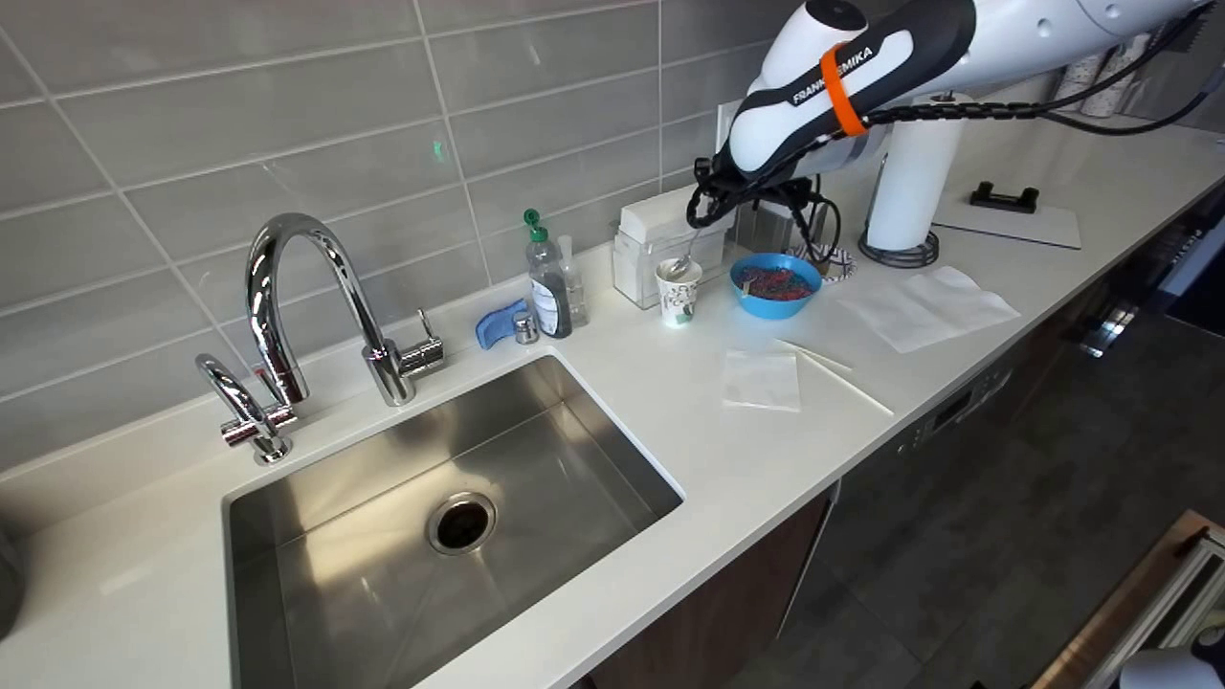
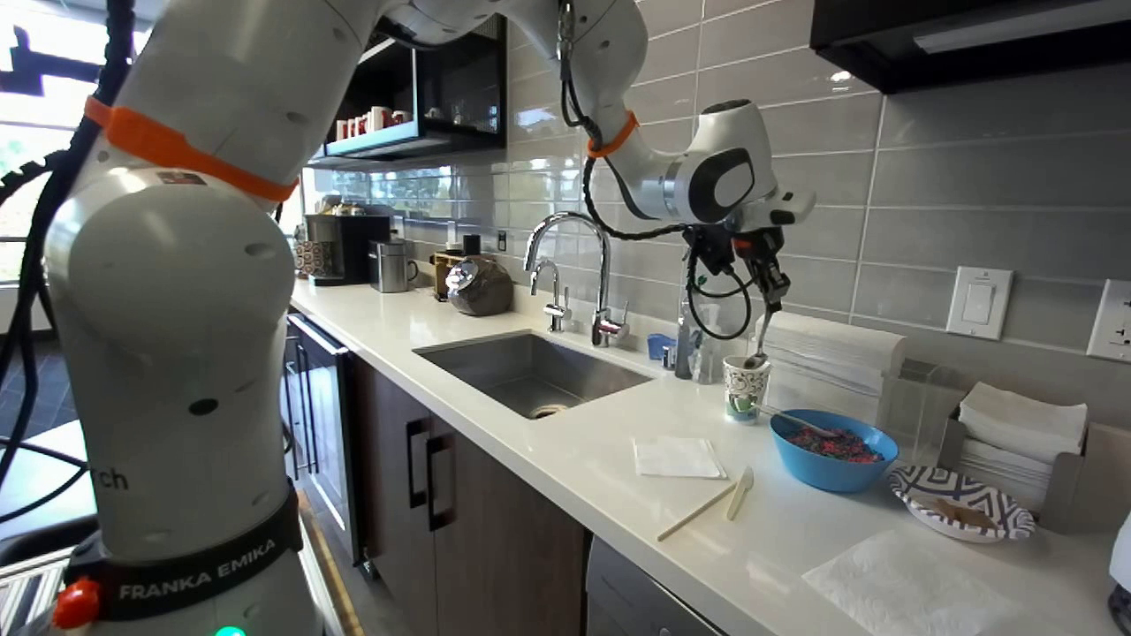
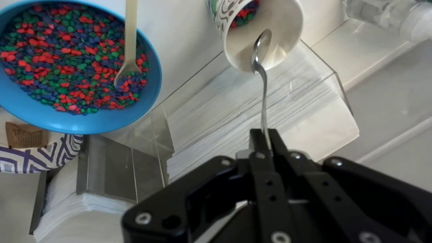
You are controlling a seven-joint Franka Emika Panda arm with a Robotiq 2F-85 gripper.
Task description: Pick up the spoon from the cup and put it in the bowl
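Claw (image 3: 266,135) clenched on metal spoon (image 3: 264,87) by its handle; spoon points to 12 o'clock in wrist view, its head at the mouth of the white cup (image 3: 283,23), rim contact can't tell. Cup upright, coloured bits (image 3: 243,17) inside. Same view, blue bowl (image 3: 84,125) at 10 o'clock from claw, pale spoon (image 3: 131,40) at bowl's 2 o'clock. In an exterior view, patterned dish (image 2: 998,499) at bowl's 4 o'clock, white paper sheet (image 2: 910,587) at 5.
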